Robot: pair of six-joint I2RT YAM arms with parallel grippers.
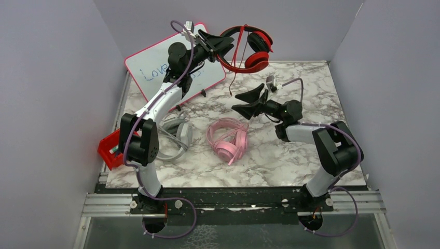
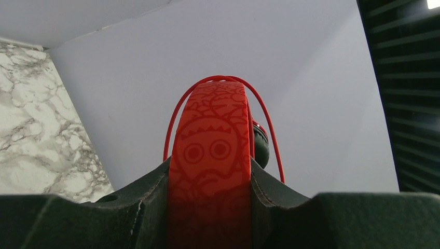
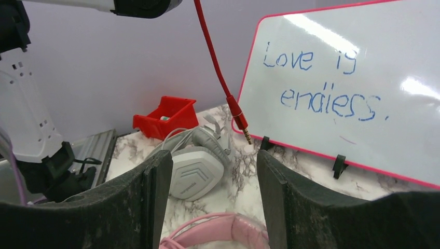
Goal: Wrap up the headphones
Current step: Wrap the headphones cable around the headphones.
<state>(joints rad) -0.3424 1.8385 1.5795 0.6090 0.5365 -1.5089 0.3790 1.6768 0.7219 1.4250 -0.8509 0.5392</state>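
L fingers (image 2: 140, 207): clamped on red pair (image 1: 255, 51) at headband, held up at back.
R fingers (image 3: 140, 207): apart, empty, near pink pair (image 1: 228, 139).
Cable (image 3: 215, 57): hangs down.
Grey pair (image 1: 179, 136): on surface (image 1: 311, 93), left.

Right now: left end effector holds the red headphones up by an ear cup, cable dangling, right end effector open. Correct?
Not quite. The left end effector grips the red headphones by the headband, not an ear cup; the left wrist view shows it. The cable does dangle and the right end effector is open.
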